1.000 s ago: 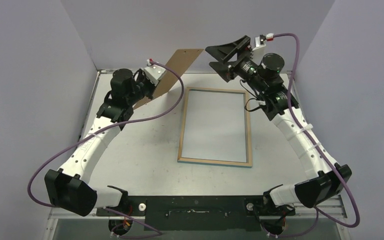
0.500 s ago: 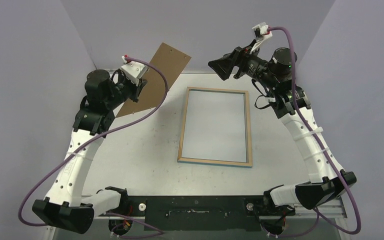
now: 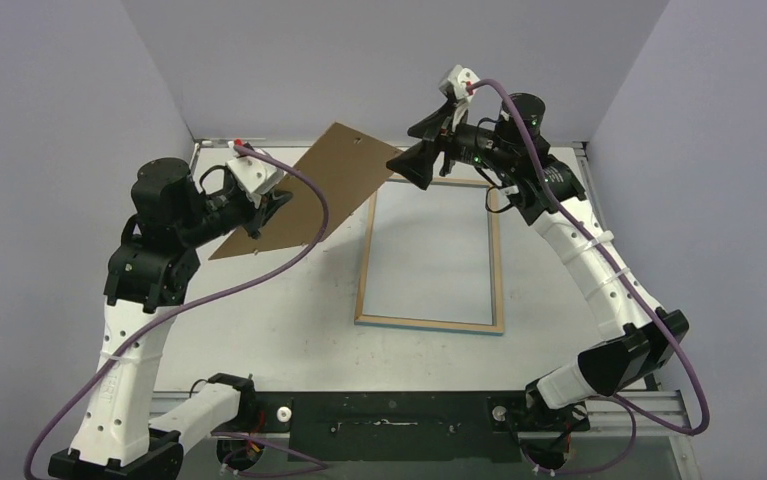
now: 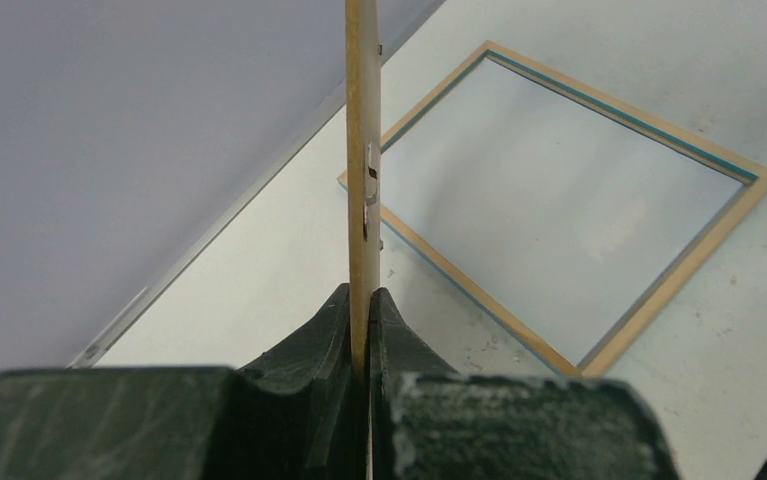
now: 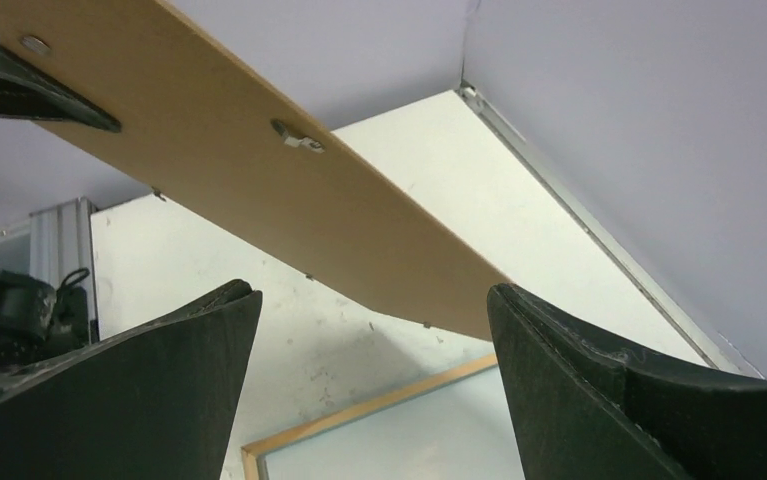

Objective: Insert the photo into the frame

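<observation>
Left gripper [image 3: 262, 205] pinches 1 short edge of the brown backing board [image 3: 309, 190], both fingers pressed flat on it; in the left wrist view the board runs edge-on straight out from the fingertips, with a small hanger clip [image 4: 369, 186] a little way along. The board is clear of the table [image 3: 279, 300] and tilted, sloping down away from this gripper toward the other one. Right gripper [image 3: 414, 160] is spread wide with nothing in it; the board's far corner sits just ahead of and above its 2 fingers, not between them. The frame [image 3: 362, 270] lies flat below and beyond the left fingertips, wood-coloured back up, with a turquoise line along the inner edge and nothing lying on the pane; its far rail is right under the right gripper. The photo is not visible in any view, so I cannot tell where it is. Likely reason for the hold: the board is kept off so the frame's opening is exposed for the photo. The board's far corner overhangs the frame's far-left corner. There is open table on the near side of both grippers and around the frame's near rail, but the walls [image 3: 379, 60] sit close behind the right gripper, so little room there.
</observation>
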Available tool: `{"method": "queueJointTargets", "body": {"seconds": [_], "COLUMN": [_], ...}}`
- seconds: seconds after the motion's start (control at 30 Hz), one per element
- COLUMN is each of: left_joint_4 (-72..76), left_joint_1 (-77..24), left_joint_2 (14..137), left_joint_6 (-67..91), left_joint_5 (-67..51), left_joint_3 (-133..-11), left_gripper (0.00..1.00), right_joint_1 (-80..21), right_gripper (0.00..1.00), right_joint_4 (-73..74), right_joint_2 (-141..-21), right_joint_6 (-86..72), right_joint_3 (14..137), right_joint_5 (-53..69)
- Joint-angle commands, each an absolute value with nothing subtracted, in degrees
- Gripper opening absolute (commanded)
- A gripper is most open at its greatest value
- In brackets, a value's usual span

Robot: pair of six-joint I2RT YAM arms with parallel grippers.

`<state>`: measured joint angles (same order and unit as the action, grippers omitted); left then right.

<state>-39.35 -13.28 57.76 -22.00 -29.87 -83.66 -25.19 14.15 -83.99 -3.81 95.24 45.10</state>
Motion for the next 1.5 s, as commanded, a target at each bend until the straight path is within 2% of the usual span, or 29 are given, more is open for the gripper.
{"method": "queueJointTargets", "body": {"seconds": [0.0,0.37,0.57,0.6,1.03,1.07,1.23,1.27,1.4,1.47], "left_joint_4": [-38.8,-37.7,-37.9,-38.1,-37.5,-37.1,-35.1,-34.9,-32.0,-29.3], "left_joint_1": [-12.8,-12.8,-12.9,-12.9,-12.8,-13.0,-12.9,-12.9,-12.9,-12.9], "left_joint_2": [56.6,56.4,55.6,55.6,55.0,55.1,55.0,54.9,54.3,53.3], "left_joint_6": [-25.2,-24.6,-24.8,-24.8,-23.9,-23.6,-22.1,-22.0,-21.0,-20.3], "left_joint_5": [-38.9,-46.4,-50.1,-50.8,-52.6,-52.9,-50.8,-50.1,-45.6,-44.3], "left_joint_3": [-88.2,-89.3,-89.4,-89.6,-88.9,-88.7,-86.9,-86.6,-84.4,-82.6], "left_gripper": [0.0,0.0,0.0,0.0,0.0,0.0,0.0,0.02,0.52,0.66], "right_joint_1": [-25.2,-24.0,-23.8,-23.9,-24.1,-24.2,-24.4,-24.4,-24.3,-23.7], "right_gripper": [0.86,0.81,0.73,0.7,0.03,0.0,0.0,0.0,0.0,0.0], "right_joint_4": [18.8,33.5,45.1,45.8,43.4,42.8,36.8,34.6,26.4,16.1], "right_joint_2": [-84.9,-86.4,-87.9,-87.9,-84.0,-83.4,-80.9,-80.6,-79.8,-80.3], "right_joint_6": [4.7,14.2,20.1,20.7,18.2,17.9,12.9,11.3,1.4,-12.4], "right_joint_3": [99.3,102.1,106.0,105.9,101.6,100.9,97.7,97.2,95.7,94.5], "right_joint_5": [50.5,59.6,64.6,65.1,70.6,70.6,70.5,70.5,70.3,71.9]}}
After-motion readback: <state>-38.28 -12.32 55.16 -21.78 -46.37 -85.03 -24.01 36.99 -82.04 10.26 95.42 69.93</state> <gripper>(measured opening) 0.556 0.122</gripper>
